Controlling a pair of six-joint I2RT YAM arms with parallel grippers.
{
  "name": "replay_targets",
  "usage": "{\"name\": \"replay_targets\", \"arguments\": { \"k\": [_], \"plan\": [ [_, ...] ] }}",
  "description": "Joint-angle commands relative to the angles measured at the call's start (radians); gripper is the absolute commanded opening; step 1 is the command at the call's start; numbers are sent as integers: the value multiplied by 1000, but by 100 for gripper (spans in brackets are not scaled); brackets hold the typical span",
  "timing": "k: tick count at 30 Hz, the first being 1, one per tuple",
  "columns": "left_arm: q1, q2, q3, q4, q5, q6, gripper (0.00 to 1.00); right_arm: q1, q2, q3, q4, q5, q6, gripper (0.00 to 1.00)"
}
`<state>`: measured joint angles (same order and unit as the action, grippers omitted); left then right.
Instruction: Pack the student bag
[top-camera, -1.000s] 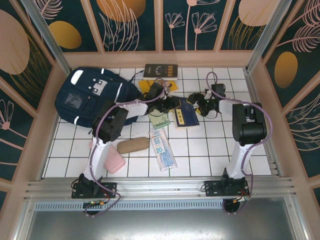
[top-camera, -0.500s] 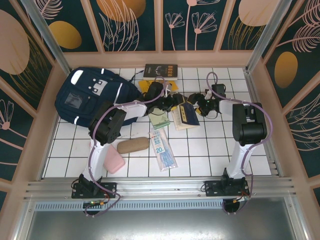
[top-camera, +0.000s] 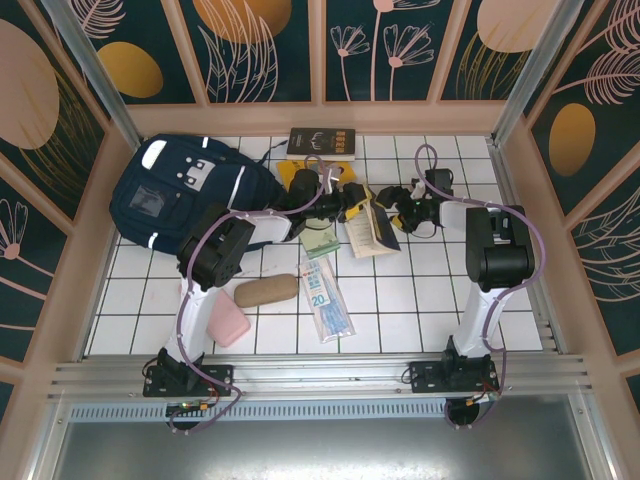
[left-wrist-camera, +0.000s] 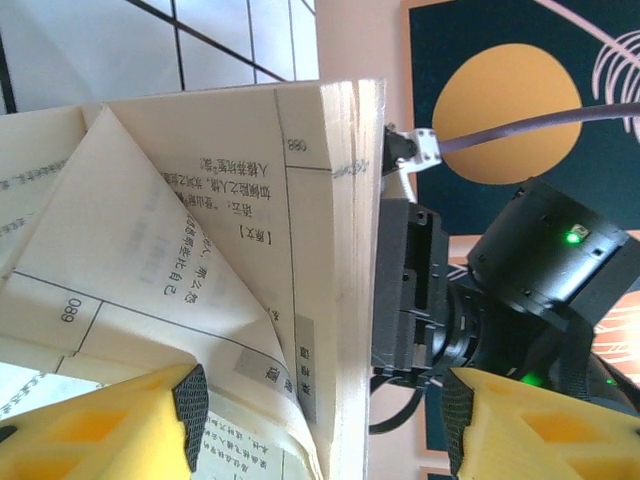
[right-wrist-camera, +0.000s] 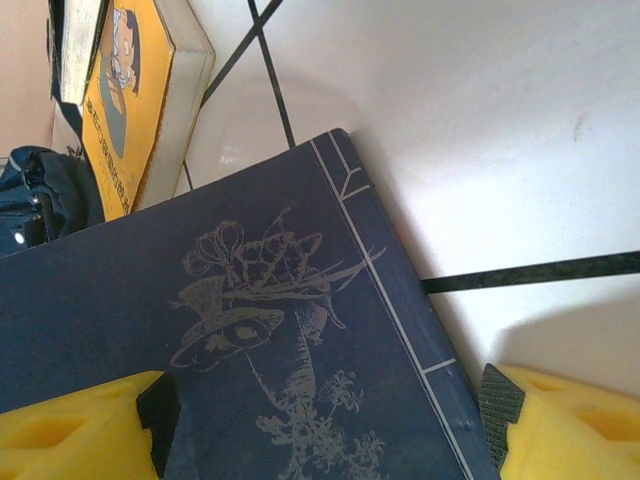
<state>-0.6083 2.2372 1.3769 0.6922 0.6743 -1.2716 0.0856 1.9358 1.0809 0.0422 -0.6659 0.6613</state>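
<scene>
The student bag (top-camera: 180, 190) lies flat on the white tiled table (top-camera: 420, 300), in the far left corner. Its front pockets and white stripes face up. My left arm (top-camera: 215, 250) reaches past its right side toward the middle of the table.

In the middle there is a blue book (right-wrist-camera: 250, 330), and my two grippers are at it, one on each side. The book is tipped up and partly open. Its paper pages face my left side. Its dark blue cover, with a flower drawing on it, faces my right side.

My left gripper (left-wrist-camera: 322, 410) is spread apart. The pages with small print sit between my two yellow fingers (left-wrist-camera: 90, 425), and one page is folded over in a triangle. One finger is clear of the paper edge, so I am not squeezing the book.

My right gripper (right-wrist-camera: 325, 415) is spread wide too. The blue cover lies across the gap and runs on under one finger, so it is not pinched. I cannot tell if the fingers touch the cover.

A yellow book (right-wrist-camera: 130, 100) lies on the tiles just past the blue book's corner. A black book (top-camera: 320, 143) lies by the back wall. Nearer to my bases lie a brown pouch (top-camera: 266, 290), a pink thing (top-camera: 228, 325) and a clear packet (top-camera: 328, 308), all apart from the bag
</scene>
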Motion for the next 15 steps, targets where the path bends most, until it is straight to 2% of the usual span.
{"name": "replay_targets", "arguments": {
  "k": [1,8,15],
  "plan": [
    [-10,-24,-3,74,26,-29,66,13,33,-37,-33,-71,36,80],
    [-32,41,31,13,-1,-57,68,13,42,-47,-7,-88,57,80],
    [-39,59,71,-98,-56,7,69,15,42,-58,2,-91,66,80]
  ]
}}
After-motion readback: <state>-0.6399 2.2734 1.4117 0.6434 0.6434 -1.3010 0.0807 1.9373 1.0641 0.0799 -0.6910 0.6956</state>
